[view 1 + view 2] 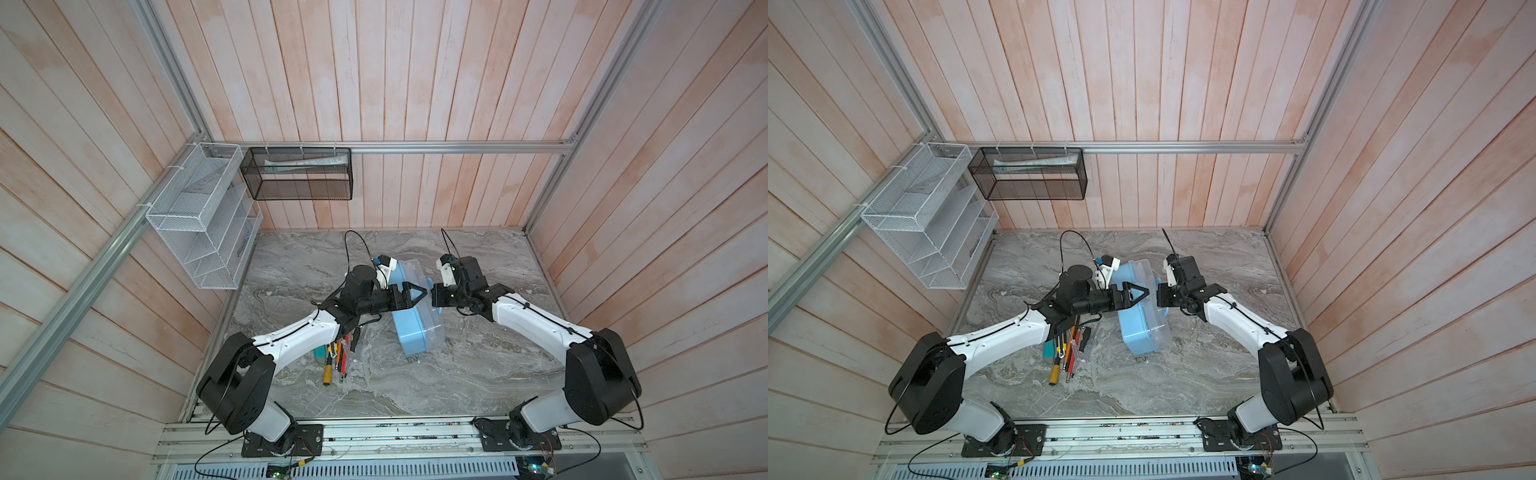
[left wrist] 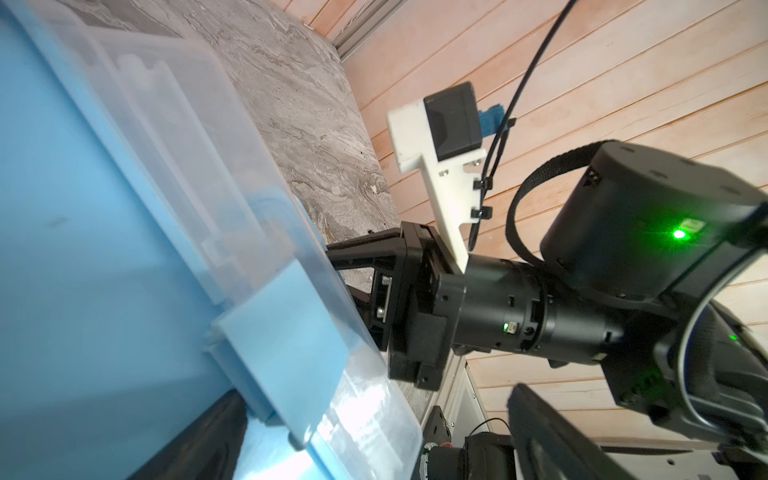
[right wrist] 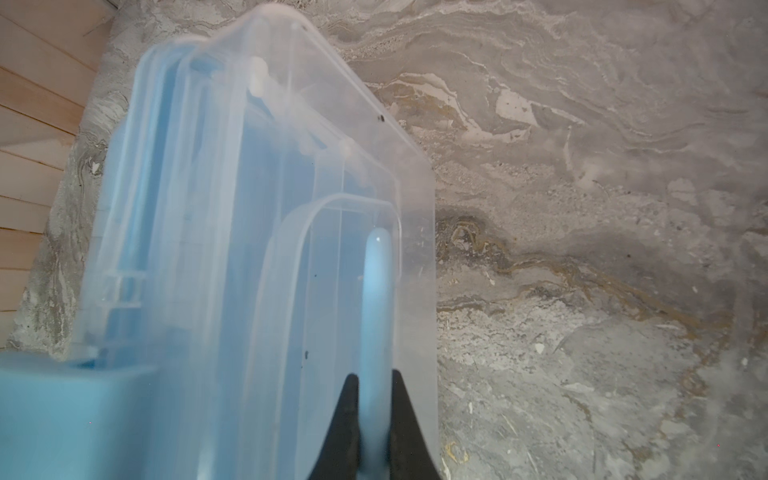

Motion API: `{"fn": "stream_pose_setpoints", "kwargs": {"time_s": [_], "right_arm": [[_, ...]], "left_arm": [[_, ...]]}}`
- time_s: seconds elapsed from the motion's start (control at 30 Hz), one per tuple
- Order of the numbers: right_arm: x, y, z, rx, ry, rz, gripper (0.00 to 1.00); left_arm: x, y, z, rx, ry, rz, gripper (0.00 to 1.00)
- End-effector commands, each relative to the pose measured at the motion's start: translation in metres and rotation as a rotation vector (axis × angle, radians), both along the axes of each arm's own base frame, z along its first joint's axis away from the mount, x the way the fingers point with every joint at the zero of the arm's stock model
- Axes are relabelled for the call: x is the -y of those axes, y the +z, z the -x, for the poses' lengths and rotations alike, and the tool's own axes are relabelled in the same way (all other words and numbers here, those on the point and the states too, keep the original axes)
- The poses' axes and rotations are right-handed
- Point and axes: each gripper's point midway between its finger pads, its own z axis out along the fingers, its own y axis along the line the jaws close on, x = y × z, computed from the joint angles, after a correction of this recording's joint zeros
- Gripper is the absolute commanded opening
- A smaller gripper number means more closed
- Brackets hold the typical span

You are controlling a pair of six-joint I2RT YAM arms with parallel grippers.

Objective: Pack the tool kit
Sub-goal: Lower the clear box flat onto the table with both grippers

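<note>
Tool kit (image 1: 415, 328) stands tipped on edge on surface (image 1: 478, 374), with loose tools (image 1: 336, 357) just beside it. Right claw (image 3: 374, 380) is clamped on its blue handle (image 3: 376, 291). Left claw (image 1: 417, 296) is spread wide by its blue base. Step looks like positioning the case. Next probably: lay flat, open lid.

Both arms are bent at the elbow and reached inward from the near edge of the worktop, with the wrists turned toward each other over its middle. The left gripper (image 1: 417, 293) is held with jaws spread wide. The right gripper (image 3: 374, 380) is pinched tight on the handle (image 3: 376, 291) of the tool kit (image 3: 232, 232).
</note>
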Motion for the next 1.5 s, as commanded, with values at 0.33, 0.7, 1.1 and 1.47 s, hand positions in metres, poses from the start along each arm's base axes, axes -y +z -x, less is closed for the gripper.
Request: {"fn": "stream_pose_setpoints", "kwargs": {"time_s": [0.33,0.7,1.1,1.47], "right_arm": [[-0.01,0.065,-0.009,0.18,0.001,-0.07,0.0],[-0.009,0.102,-0.007,0.224,-0.006,-0.108,0.0],[-0.015,0.078,-0.005,0.14,-0.022,-0.13,0.0],[-0.013,0.081,-0.006,0.123,-0.02,-0.195,0.0]], "left_arm": [[-0.054,0.01,-0.007,0.094,0.121,-0.166,1.0],[-0.093,-0.008,-0.013,0.16,0.232,-0.263,1.0],[-0.103,-0.089,-0.017,0.02,0.267,-0.382,1.0],[-0.108,-0.13,-0.021,-0.058,0.301,-0.446,1.0]]}}
